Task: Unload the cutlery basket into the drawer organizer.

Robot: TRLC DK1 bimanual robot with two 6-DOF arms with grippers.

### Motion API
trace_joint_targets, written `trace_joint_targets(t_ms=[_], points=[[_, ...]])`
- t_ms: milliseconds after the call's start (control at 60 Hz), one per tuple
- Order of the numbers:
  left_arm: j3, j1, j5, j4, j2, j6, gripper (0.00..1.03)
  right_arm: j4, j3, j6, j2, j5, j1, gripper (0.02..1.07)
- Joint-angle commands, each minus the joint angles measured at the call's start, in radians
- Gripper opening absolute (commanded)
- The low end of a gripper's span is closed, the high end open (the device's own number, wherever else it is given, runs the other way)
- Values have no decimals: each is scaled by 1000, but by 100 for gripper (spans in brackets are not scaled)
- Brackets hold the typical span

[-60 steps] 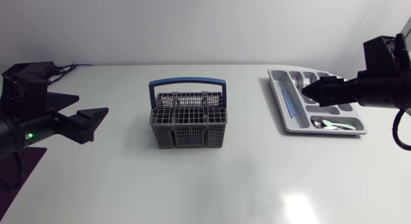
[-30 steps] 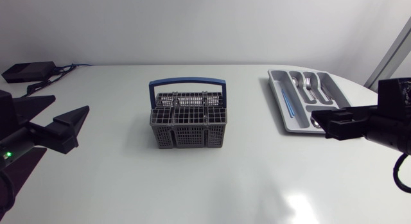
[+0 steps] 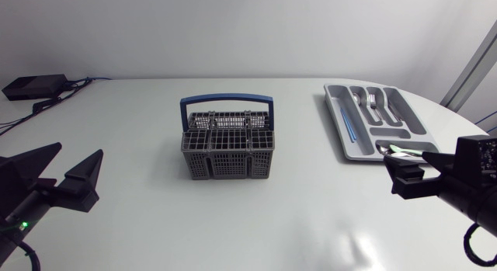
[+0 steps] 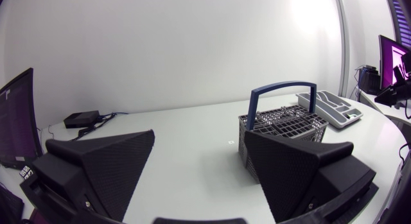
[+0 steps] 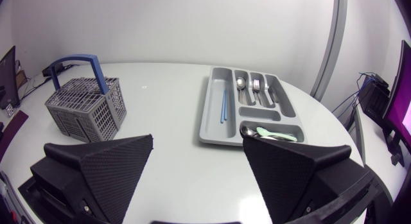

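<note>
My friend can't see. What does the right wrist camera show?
A grey plastic drawer organizer lies on the white table just ahead of the open black right gripper, holding silver cutlery, thin blue sticks and a pale green spoon. A grey mesh cutlery basket with a blue handle stands apart, beside the organizer.

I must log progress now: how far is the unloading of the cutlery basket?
Done: the drawer organizer holds a fork, a blue stick and pale green cutlery. In hand: nothing; left gripper and right gripper are open and empty. Left: no cutlery shows above the basket, so likely nothing.
</note>
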Motion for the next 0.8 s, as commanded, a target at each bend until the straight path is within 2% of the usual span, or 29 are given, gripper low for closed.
trace_joint_targets(t_ms=[0, 300, 783], points=[[-59, 7, -16, 25, -46, -38, 97, 28, -50, -15, -36, 17, -6, 103], [-219, 6, -75, 81, -217, -109, 97, 97, -159, 17, -206, 55, 20, 103], [-221, 6, -75, 82, -219, -110, 97, 205, -331, 69, -475, 115, 61, 103]])
